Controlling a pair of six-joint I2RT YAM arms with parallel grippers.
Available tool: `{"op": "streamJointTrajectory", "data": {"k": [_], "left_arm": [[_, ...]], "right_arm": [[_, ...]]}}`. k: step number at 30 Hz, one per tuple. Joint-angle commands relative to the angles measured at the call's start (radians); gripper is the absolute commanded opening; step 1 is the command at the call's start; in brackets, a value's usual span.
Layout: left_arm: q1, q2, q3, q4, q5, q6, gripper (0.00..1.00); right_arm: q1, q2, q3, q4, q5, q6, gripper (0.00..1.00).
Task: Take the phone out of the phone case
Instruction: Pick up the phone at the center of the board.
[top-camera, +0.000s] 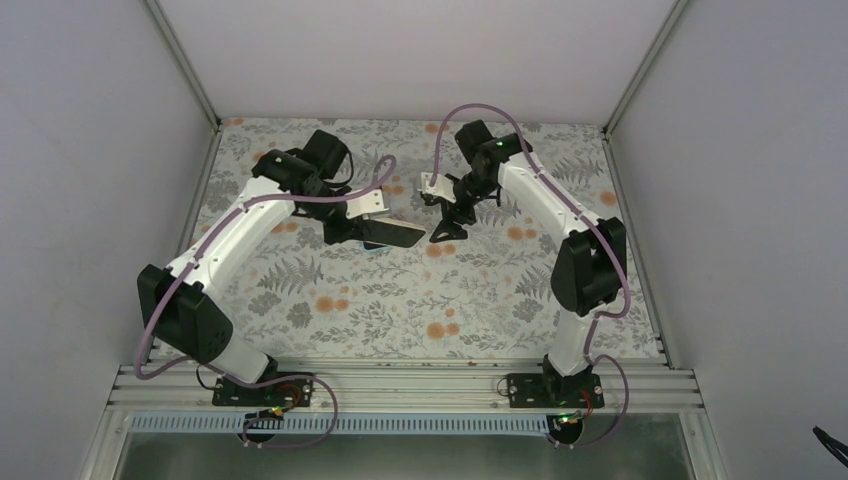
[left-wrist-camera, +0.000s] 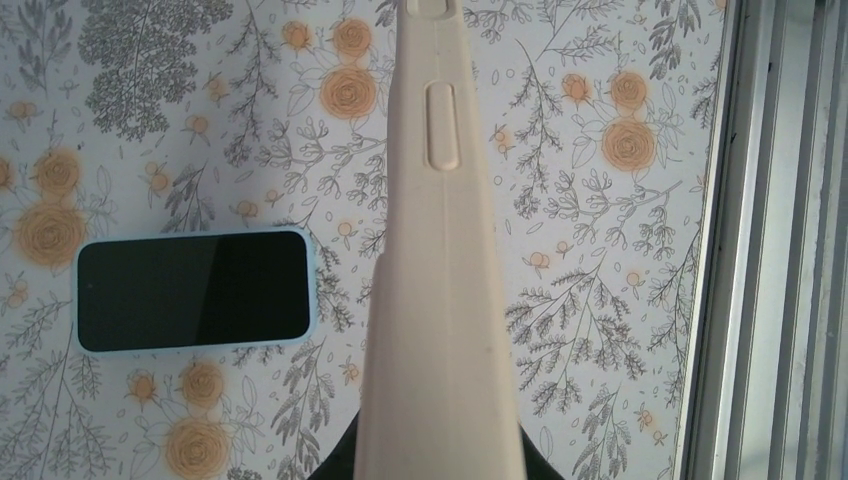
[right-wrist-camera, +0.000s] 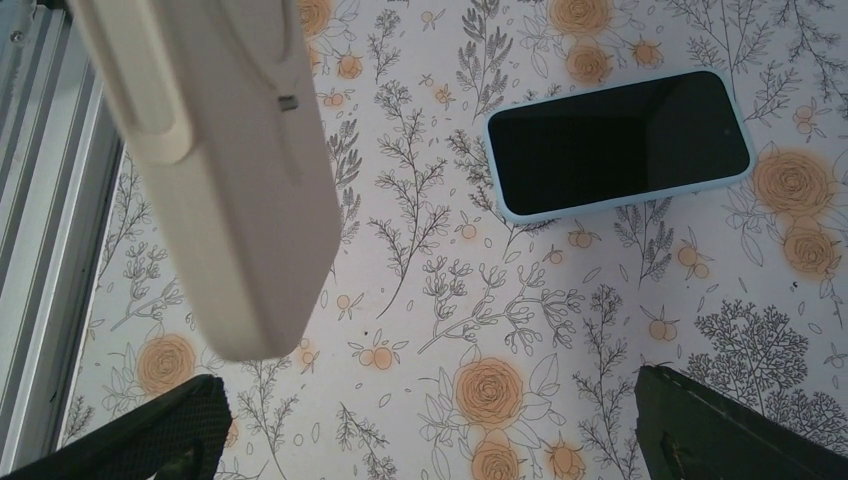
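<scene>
One phone (left-wrist-camera: 190, 290) has a dark screen and a light-blue rim. It lies flat on the floral mat, also in the right wrist view (right-wrist-camera: 620, 140) and the top view (top-camera: 395, 236). My left gripper (left-wrist-camera: 437, 445) is shut on the beige phone case (left-wrist-camera: 440, 300) with another phone in it and holds it edge-on above the mat, right of the first phone. The case shows in the top view (top-camera: 367, 203) and the right wrist view (right-wrist-camera: 220, 150). My right gripper (right-wrist-camera: 440, 430) is open wide and empty above the mat, with one finger (right-wrist-camera: 160, 435) low at the left. In the top view it (top-camera: 447, 225) hangs just right of the phones.
The floral mat (top-camera: 420, 300) covers the table. An aluminium frame rail (left-wrist-camera: 770, 250) runs along the table side near the case. White walls enclose the back and sides.
</scene>
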Motion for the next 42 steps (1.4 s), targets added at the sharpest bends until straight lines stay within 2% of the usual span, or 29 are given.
{"op": "streamJointTrajectory", "data": {"k": [1,13,34,42], "left_arm": [[-0.024,0.011,0.052,0.036,0.052,-0.014,0.02],[-0.051,0.026,0.054,0.035,0.034,-0.025,0.02],[-0.054,0.028,0.035,0.036,-0.003,-0.02,0.02],[-0.056,0.03,0.041,0.018,-0.019,-0.013,0.02]], "right_arm": [[-0.004,0.02,0.036,0.014,-0.016,0.015,0.99],[-0.006,0.031,0.026,0.048,0.001,0.021,0.98],[-0.011,0.064,0.086,-0.035,-0.033,-0.019,0.97],[-0.013,0.068,0.084,-0.032,-0.004,-0.022,0.97]]}}
